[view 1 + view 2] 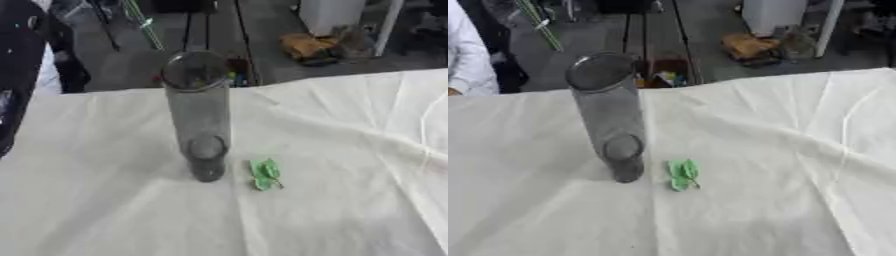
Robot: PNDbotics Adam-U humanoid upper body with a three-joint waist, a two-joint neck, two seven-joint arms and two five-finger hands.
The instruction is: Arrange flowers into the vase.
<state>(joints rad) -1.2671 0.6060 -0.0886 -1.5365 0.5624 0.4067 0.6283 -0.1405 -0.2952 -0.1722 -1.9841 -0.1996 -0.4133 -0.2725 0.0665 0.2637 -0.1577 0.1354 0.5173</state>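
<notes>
1. White cloth [350, 150] covers the table, creased, with fold lines running outward across its right half.
2. Clear glass vase [198, 115], a tall cylinder, stands upright near the middle of the cloth, closer to the far edge than to the near one. Its open mouth faces the camera; no stem can be made out inside it.
3. Green leaf sprig [265, 174] lies flat on the cloth just beside the vase base, on the robot's right, apart from the glass.
4. Far table edge runs behind the vase, slanting upward toward the right. The vase rim overlaps that edge line in both views.
5. Open room: bare cloth lies wide to the left, right and near side of the vase and sprig.
6. Green stems [540, 25] show beyond the far edge at upper left, off the table, over the floor.
7. View differences: the left eye view shows part of the robot's own black left hand along its left border. The right eye view shows instead a white sleeve [467, 55] at the upper left, behind the table edge and touching nothing on it.
8. Hands: only part of the left robot hand appears, in the left eye view, so whether the fingers are spread or curled cannot be told.
</notes>
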